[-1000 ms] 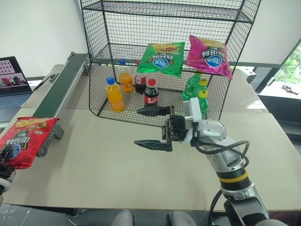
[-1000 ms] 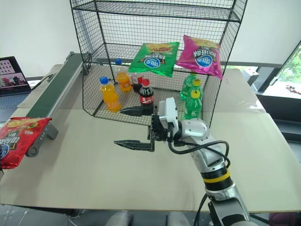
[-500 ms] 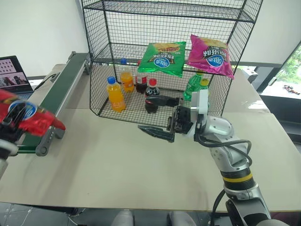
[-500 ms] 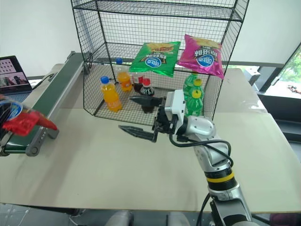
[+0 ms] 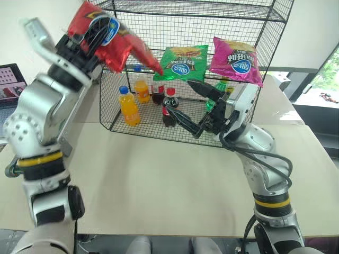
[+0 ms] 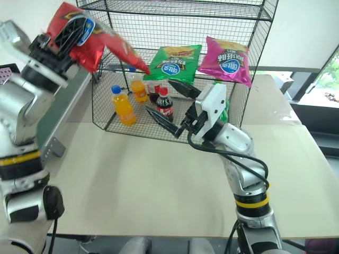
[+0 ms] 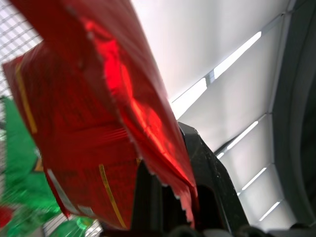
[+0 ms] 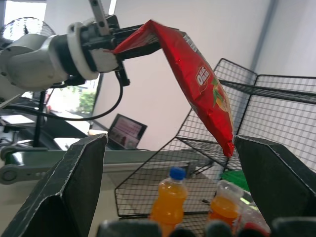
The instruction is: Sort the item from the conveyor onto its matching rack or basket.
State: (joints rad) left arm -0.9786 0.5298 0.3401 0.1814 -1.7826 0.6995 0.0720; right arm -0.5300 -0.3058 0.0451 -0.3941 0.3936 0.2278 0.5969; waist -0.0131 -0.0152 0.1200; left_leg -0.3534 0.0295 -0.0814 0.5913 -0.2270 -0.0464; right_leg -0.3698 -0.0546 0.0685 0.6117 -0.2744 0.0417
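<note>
The item, a shiny red snack bag [image 5: 108, 39], hangs high at the left front corner of the rack [image 5: 185, 10], level with its upper tier. My left gripper [image 5: 91, 36] is shut on the bag's logo end, and the rest of the bag droops toward the green bag. The right wrist view shows the red bag [image 8: 197, 84] dangling from that gripper. My right gripper [image 5: 177, 96] stands open in front of the rack's bottom tier, holding nothing. The conveyor [image 6: 66, 108] runs along the table's left side, partly hidden behind my left arm.
A green bag [image 5: 183, 66] and a magenta bag [image 5: 235, 61] hang on the rack's middle tier. Orange drinks [image 5: 128, 106], a cola bottle [image 5: 169, 103] and green bottles [image 5: 217, 98] stand on the bottom tier. A laptop [image 5: 10, 79] sits far left.
My left arm has swung up and to the right, carrying the red bag from beside the conveyor's near end to the rack's upper front. The right gripper has tilted upward toward the rack.
</note>
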